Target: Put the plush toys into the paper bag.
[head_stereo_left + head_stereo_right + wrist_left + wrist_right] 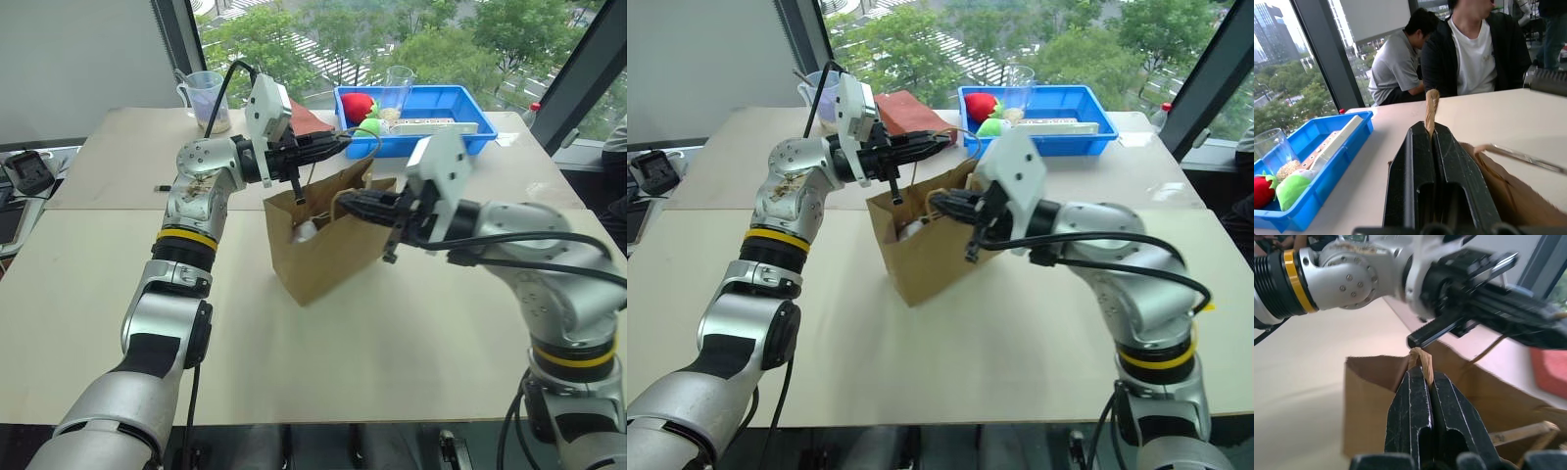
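Note:
The brown paper bag (328, 257) stands open-mouthed in the middle of the table, between my two arms. My left gripper (343, 143) is shut on one tan cord handle (1431, 105) above the bag's far rim. My right gripper (349, 203) is shut on the other cord handle (1421, 358) at the near rim. Both grippers point roughly level toward each other over the bag's mouth. Something white, one of the plush toys (306, 231), lies inside the bag; the rest of the bag's inside is hidden.
A blue tray (441, 145) behind the bag holds a red strawberry-like item (358, 106), a light green soft item (370, 127) and a clear cup (397, 86). A measuring cup (206, 98) and a reddish block (310, 119) stand at the back. People (1469, 54) sit beyond the table.

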Controlling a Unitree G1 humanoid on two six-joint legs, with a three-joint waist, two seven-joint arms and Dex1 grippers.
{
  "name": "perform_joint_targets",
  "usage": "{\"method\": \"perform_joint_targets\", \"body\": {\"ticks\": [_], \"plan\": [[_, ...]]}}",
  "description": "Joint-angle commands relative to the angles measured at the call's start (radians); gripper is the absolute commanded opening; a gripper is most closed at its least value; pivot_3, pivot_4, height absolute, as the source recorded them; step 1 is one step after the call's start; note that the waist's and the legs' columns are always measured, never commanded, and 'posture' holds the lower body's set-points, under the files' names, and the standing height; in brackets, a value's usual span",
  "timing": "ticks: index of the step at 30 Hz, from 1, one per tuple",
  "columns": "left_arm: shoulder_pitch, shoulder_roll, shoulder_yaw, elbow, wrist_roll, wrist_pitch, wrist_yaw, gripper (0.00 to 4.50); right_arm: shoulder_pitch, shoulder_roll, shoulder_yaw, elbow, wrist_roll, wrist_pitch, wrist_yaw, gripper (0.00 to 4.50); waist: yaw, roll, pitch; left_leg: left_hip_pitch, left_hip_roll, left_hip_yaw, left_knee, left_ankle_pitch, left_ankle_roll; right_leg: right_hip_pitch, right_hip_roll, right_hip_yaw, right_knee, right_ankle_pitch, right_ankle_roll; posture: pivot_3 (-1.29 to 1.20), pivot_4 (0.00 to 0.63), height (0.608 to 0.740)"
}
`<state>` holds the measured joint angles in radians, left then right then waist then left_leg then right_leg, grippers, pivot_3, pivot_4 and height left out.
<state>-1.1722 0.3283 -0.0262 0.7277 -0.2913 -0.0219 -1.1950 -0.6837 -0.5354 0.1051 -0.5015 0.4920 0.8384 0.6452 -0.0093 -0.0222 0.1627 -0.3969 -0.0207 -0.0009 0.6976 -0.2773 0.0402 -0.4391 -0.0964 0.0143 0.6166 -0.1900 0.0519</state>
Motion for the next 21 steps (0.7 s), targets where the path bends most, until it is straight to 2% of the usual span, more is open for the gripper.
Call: {"method": "perform_joint_targets", "body": {"ticks": [1, 8, 14, 17, 21], "plan": [[-0.041, 0.013, -0.01, -0.002, 0.018, -0.008, -0.041, 0.0, -0.041, 0.019, 0.005, 0.025, -0.034, -0.039, -0.025, 0.02, -0.001, 0.0, 0.0, 0.0, 0.0, 0.0, 0.0, 0.0, 0.0, 0.0, 0.0, 0.0, 0.0, 0.0, 0.0, 0.0, 0.15, 0.74], [-0.011, 0.028, -0.005, -0.012, 0.026, 0.009, -0.058, 0.0, -0.087, 0.057, 0.031, 0.127, -0.101, -0.069, -0.055, 0.02, -0.004, 0.0, 0.0, 0.0, 0.0, -0.001, 0.0, 0.0, 0.0, -0.001, 0.0, -0.001, 0.0, 0.0, 0.0, 0.0, 0.15, 0.74], [0.105, 0.067, 0.017, -0.207, -0.001, 0.111, 0.01, 0.0, -0.094, 0.072, 0.064, 0.204, -0.184, -0.129, -0.069, 0.02, -0.007, 0.0, 0.0, 0.0, 0.0, -0.001, 0.0, 0.0, 0.001, -0.001, 0.0, 0.0, 0.001, 0.0, 0.0, 0.0, 0.15, 0.74], [0.172, 0.098, 0.044, -0.384, -0.047, 0.218, 0.05, 0.93, -0.103, 0.078, 0.067, 0.243, -0.22, -0.158, -0.075, 0.0, -0.008, 0.0, 0.0, -0.001, 0.001, -0.001, 0.0, 0.0, 0.0, -0.003, 0.0, 0.0, 0.002, 0.0, 0.0, 0.0, 0.15, 0.74], [0.26, 0.16, 0.081, -0.557, -0.086, 0.32, 0.093, 2.61, -0.112, 0.085, 0.055, 0.275, -0.238, -0.183, -0.066, 0.0, -0.008, 0.0, 0.0, 0.0, 0.001, -0.001, 0.0, 0.0, 0.0, -0.003, 0.0, 0.0, 0.004, 0.0, 0.0, 0.0, 0.15, 0.74]]}}
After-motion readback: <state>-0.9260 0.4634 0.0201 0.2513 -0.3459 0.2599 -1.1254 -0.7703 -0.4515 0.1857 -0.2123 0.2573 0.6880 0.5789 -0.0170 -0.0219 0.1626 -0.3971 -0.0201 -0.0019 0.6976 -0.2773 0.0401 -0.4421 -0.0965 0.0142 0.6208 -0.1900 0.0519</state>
